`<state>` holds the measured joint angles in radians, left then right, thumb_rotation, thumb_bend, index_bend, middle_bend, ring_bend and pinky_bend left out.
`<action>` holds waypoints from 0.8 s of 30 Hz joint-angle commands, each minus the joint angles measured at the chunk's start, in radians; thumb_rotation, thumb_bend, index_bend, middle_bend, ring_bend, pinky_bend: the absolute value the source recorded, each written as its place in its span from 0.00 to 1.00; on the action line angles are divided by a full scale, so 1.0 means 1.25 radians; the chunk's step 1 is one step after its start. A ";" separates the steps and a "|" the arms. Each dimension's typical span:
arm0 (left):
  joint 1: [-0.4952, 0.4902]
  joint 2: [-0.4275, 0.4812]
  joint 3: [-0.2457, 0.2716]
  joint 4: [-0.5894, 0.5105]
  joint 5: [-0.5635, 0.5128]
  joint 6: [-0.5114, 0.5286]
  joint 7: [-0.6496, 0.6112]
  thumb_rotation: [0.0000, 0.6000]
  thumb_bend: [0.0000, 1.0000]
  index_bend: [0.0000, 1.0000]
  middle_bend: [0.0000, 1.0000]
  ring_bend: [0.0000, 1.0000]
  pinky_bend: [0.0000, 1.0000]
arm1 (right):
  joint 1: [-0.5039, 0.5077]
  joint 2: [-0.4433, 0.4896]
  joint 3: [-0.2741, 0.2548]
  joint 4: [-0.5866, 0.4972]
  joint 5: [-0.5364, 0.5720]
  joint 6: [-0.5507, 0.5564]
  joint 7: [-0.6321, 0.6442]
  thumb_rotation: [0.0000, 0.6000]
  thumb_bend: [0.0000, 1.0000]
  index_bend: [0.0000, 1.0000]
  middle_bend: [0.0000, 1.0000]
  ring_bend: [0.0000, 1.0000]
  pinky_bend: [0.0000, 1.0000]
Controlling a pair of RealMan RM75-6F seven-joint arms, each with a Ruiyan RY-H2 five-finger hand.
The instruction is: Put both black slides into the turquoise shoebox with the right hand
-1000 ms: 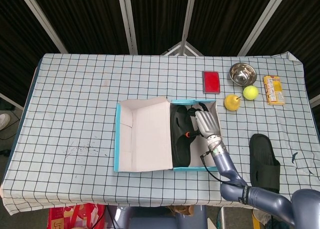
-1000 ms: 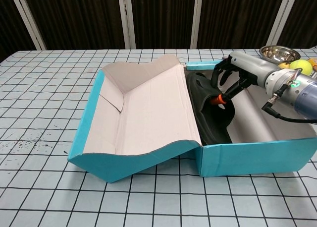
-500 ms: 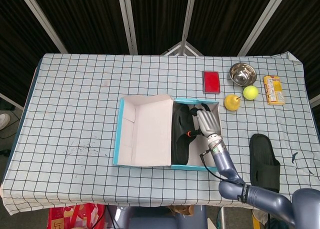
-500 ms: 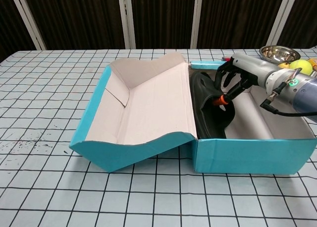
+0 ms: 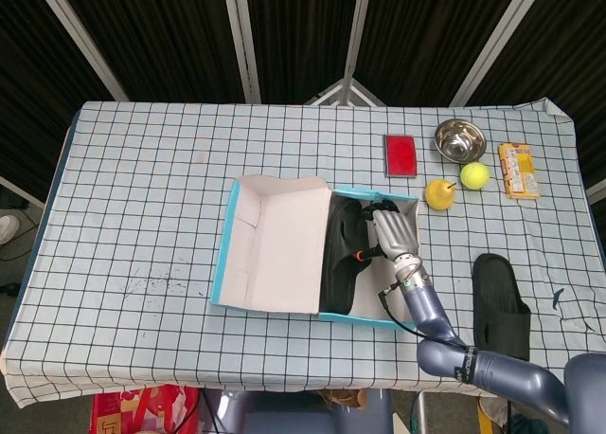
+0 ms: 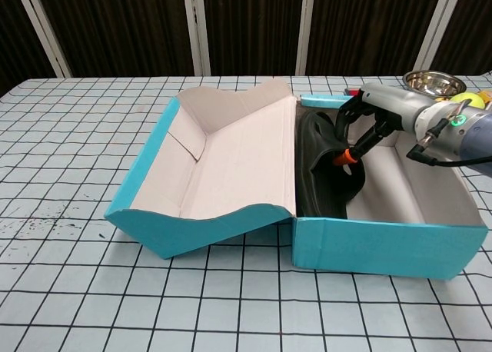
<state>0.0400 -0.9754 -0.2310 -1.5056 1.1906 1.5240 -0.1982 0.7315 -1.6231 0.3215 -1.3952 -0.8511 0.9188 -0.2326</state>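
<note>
The turquoise shoebox [image 5: 367, 317] [image 6: 377, 248] lies open mid-table, with its pale lid [image 5: 275, 244] [image 6: 231, 160] tilted up on its left side. One black slide [image 5: 341, 256] [image 6: 323, 183] stands on edge inside the box, against the lid side. My right hand [image 5: 393, 233] [image 6: 377, 117] reaches into the box from the right and its curled fingers grip this slide's upper part. The other black slide [image 5: 500, 306] lies flat on the table to the right of the box, beside my right arm. My left hand does not show in either view.
Behind the box to the right are a red card [image 5: 400, 155], a steel bowl [image 5: 459, 140] [image 6: 434, 81], a tennis ball [image 5: 474, 175] [image 6: 467, 100], a yellow fruit [image 5: 438, 194] and a yellow packet [image 5: 518, 170]. The checked cloth reaches the table edges.
The box has shifted and turned slightly on the table, and its lid has kept about the same tilt. My right hand has stayed in the box on the slide.
</note>
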 commanded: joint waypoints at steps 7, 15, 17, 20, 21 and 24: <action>0.000 0.000 0.000 0.000 0.000 0.000 -0.001 1.00 0.81 0.22 0.10 0.06 0.14 | 0.014 0.022 -0.005 -0.027 0.047 -0.031 -0.016 1.00 0.20 0.26 0.25 0.09 0.00; 0.000 0.000 0.000 0.000 -0.001 -0.002 -0.001 1.00 0.81 0.22 0.10 0.06 0.14 | 0.024 0.034 -0.008 -0.038 0.063 -0.043 -0.013 1.00 0.19 0.15 0.22 0.07 0.00; 0.000 0.000 0.000 0.000 -0.001 -0.003 -0.001 1.00 0.81 0.23 0.10 0.06 0.14 | 0.025 0.036 -0.008 -0.041 0.063 -0.043 -0.012 1.00 0.19 0.11 0.21 0.07 0.00; 0.000 0.001 0.000 0.000 -0.002 -0.002 -0.001 1.00 0.81 0.23 0.10 0.06 0.14 | 0.027 0.040 -0.008 -0.046 0.062 -0.042 -0.011 1.00 0.19 0.07 0.21 0.07 0.00; 0.000 0.001 0.000 0.000 -0.002 -0.002 -0.001 1.00 0.81 0.23 0.10 0.06 0.14 | 0.029 0.043 -0.009 -0.049 0.065 -0.042 -0.014 1.00 0.19 0.06 0.21 0.07 0.00; 0.000 0.001 0.000 -0.001 -0.001 -0.001 -0.002 1.00 0.81 0.23 0.10 0.06 0.14 | 0.033 0.051 -0.009 -0.059 0.073 -0.040 -0.020 1.00 0.19 0.03 0.20 0.07 0.00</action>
<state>0.0402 -0.9743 -0.2309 -1.5069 1.1897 1.5225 -0.2006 0.7714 -1.5624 0.3102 -1.4655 -0.7623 0.8678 -0.2549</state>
